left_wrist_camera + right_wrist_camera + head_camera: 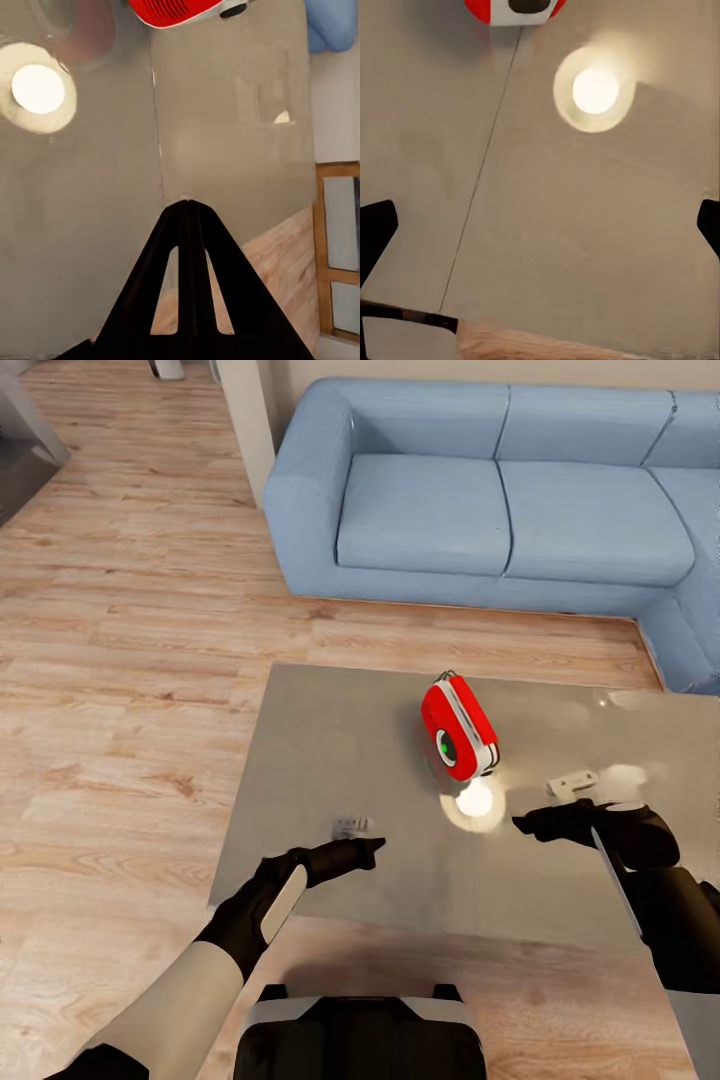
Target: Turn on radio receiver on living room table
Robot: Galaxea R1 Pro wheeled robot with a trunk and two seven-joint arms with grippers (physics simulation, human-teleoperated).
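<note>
Red, white-striped radio (458, 726); grey table (330, 760); blue sofa (500, 490).

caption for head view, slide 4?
Red radio upright on the grey table, both grippers poised short of it, blue sofa behind.

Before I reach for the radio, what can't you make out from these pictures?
- Radio receiver: head view shows no marked power switch; its far side is hidden by its own body.
- Left wrist view: radio cut off by the frame edge.
- Right wrist view: radio likewise cropped.
- Table: right end cut off in head view.
</note>
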